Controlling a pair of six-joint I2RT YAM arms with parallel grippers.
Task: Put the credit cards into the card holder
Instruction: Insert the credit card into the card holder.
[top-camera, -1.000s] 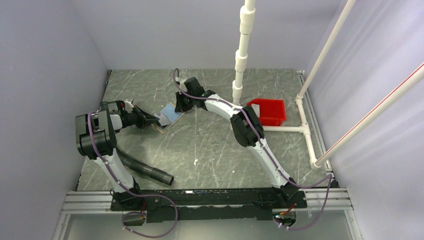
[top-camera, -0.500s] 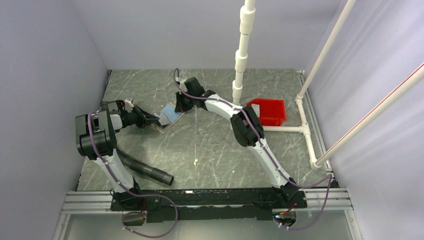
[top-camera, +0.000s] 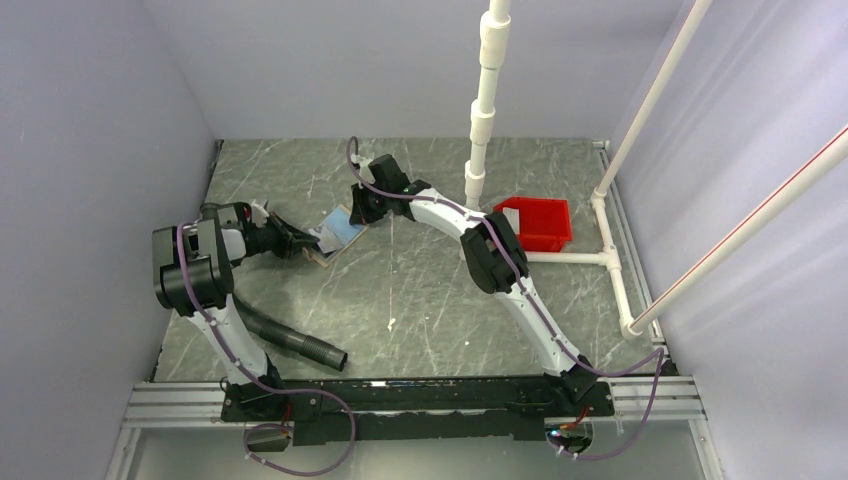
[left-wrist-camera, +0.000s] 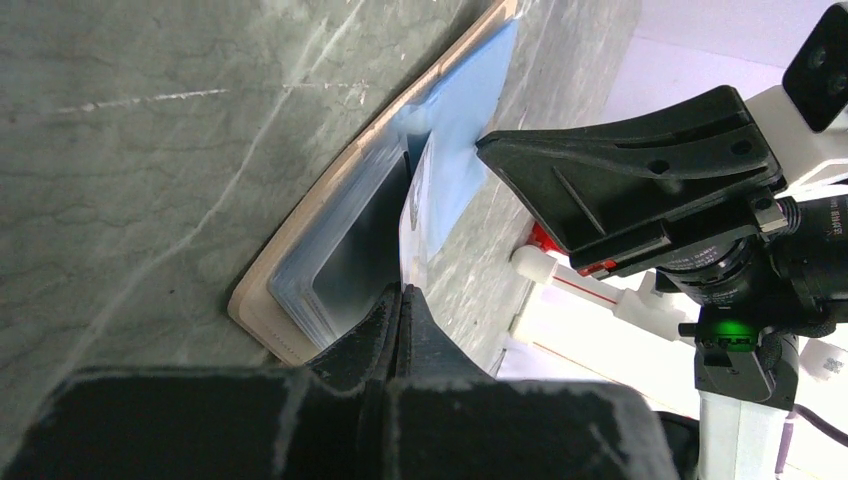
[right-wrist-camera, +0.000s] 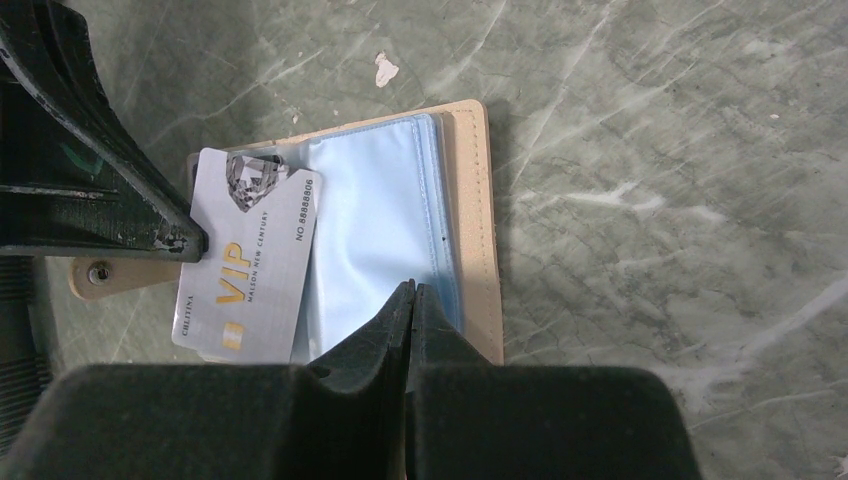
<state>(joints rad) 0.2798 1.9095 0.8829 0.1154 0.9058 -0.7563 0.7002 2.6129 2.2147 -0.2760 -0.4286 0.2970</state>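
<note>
Card holder (top-camera: 338, 233) is boxed in on two sides. My left gripper (left-wrist-camera: 401, 295), clamped on a credit card (right-wrist-camera: 248, 262), comes in from the left. My right gripper (right-wrist-camera: 412, 290), closed, has its tip down on the blue sleeve from the far side. One open approach I see is from the near side, over bare table (top-camera: 420, 300). Black hose (top-camera: 295, 343) lies by the left arm's base. White post (top-camera: 478, 150) and red tray (top-camera: 540, 222) stand right of the right arm. Wall (top-camera: 90, 150) is close on the left.

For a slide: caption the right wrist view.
Left gripper holds a silver VIP card at the open tan card holder; shut right gripper above it.
</note>
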